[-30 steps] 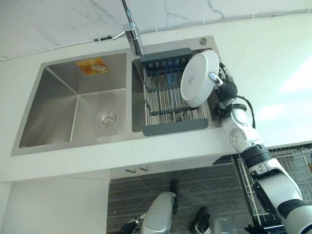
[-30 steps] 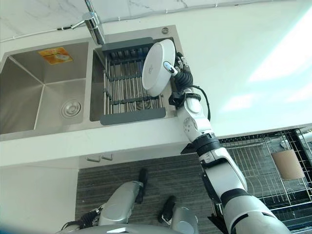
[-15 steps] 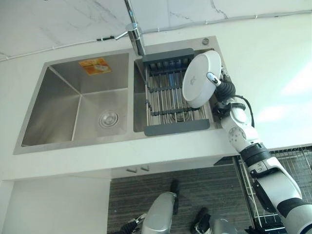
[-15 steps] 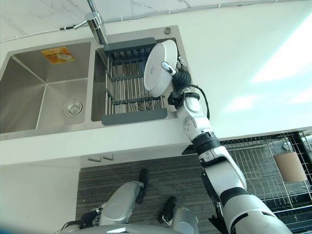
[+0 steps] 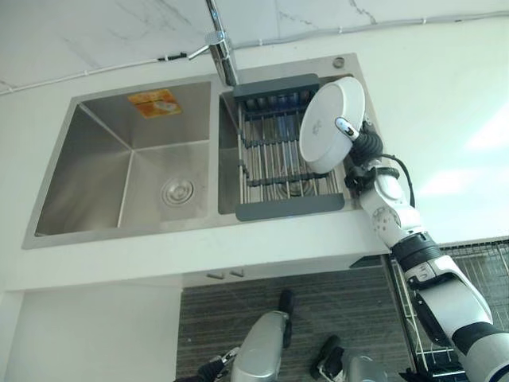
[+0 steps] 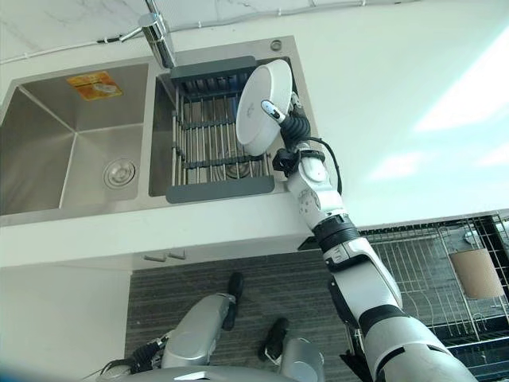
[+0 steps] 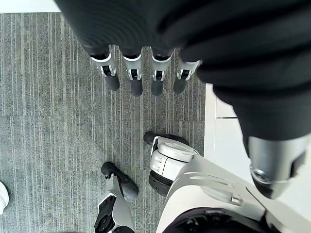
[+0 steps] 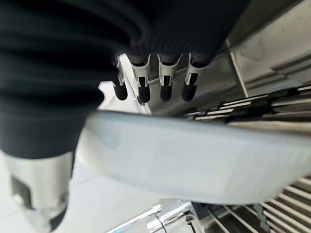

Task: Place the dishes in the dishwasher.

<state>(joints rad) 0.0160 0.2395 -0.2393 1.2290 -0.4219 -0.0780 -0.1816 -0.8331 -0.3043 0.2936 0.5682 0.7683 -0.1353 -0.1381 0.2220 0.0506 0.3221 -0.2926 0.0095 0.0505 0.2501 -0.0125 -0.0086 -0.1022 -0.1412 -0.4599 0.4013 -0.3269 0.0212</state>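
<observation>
My right hand [image 5: 363,146] is open around a white plate [image 5: 331,123], thumb on its face and fingers [image 8: 165,83] behind the rim. The plate [image 8: 204,160] is tilted on edge in the right end of the grey drying rack [image 5: 278,155] in the sink's right basin. My left hand [image 7: 138,73] hangs over the striped floor with straight fingers, holding nothing.
The steel double sink [image 5: 127,171] has a bare left basin with a drain and an orange sticker. A tap [image 5: 220,44] stands behind the divider. White counter lies on all sides. At the lower right, a wire dishwasher basket [image 6: 421,263] holds a brown cup [image 6: 469,272].
The whole picture has shifted a little, so the camera moved. The plate stays in the rack, with my open right hand around it.
</observation>
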